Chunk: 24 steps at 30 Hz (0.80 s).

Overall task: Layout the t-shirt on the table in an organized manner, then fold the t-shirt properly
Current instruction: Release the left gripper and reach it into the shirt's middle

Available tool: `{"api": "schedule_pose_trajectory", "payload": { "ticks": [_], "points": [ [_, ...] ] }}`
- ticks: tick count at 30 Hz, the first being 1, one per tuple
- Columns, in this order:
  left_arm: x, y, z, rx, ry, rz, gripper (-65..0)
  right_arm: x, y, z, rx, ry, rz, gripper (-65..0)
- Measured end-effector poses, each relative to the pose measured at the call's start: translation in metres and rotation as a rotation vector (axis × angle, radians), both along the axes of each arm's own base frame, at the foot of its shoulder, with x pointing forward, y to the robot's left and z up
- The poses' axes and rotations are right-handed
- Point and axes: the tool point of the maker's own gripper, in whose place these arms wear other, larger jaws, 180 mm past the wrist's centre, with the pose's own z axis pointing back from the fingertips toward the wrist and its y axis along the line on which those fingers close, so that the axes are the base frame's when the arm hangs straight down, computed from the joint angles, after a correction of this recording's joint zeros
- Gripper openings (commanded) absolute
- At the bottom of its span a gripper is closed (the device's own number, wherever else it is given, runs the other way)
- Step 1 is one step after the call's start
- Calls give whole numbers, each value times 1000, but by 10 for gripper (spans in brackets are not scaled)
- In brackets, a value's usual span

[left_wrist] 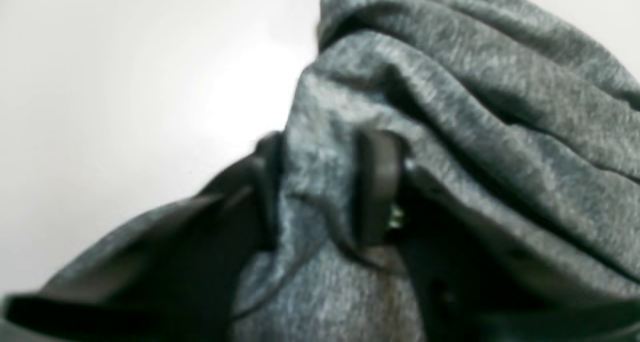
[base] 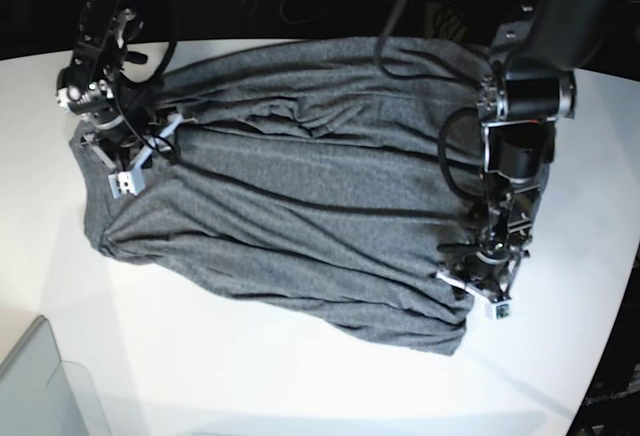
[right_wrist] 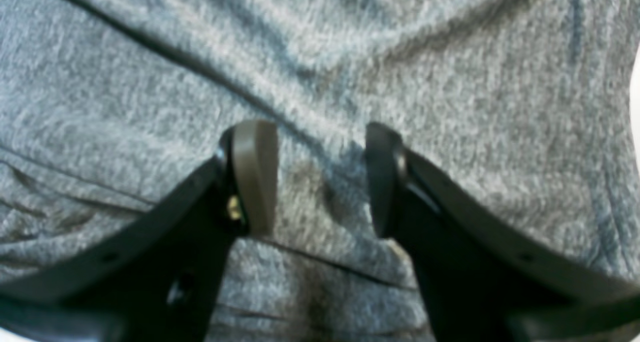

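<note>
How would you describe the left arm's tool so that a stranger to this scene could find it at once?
Start at the white table and the grey t-shirt spread across it. Follow the shirt to its right edge in the base view, where a black arm comes down. At its tip is the left tool, closing on a fold of cloth, unlike the other, which hangs above the shirt.

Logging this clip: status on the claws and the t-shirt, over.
Left claw closing on a fold of the t-shirt. Right claw open, pads above the fabric. Shirt spread but wrinkled on the table. Nothing in the way.
</note>
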Motion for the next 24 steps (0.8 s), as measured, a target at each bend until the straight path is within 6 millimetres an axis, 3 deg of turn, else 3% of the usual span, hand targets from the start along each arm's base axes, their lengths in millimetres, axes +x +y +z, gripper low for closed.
{"api": "schedule_pose_trajectory", "payload": {
  "ticks": [1,5,9,12,14,16,18,22,24],
  "points": [
    [0,-1,0,0,-1,-4,-637,0,0,0,1,-2,-1,-359],
    [2,-3,5,1,-2,-15,-638,0,0,0,0,1,0,-359],
    [8,-3,42,38,-129,-32,-648,0,0,-1,1,2,-1,-359],
    [-1,-9,72,106,-176,-78,-648,-1,0,-1,2,4,-1,-359],
    [-6,-26,92,209,-215,-166,-648,0,0,-1,2,1,-1,-359],
    [-13,-57,104,305,-260,-275,-648,-1,0,-1,3,2,-1,-359],
    [-24,-91,99,426,-277,-401,-646,-1,0,-1,3,3,0,-359],
    [-68,-143,44,613,-180,-647,-644,-1,0,-1,1,4,-1,-359],
    [-82,-158,31,681,-160,-713,-626,-1,0,-1,2,4,-1,-359]
  ]
}}
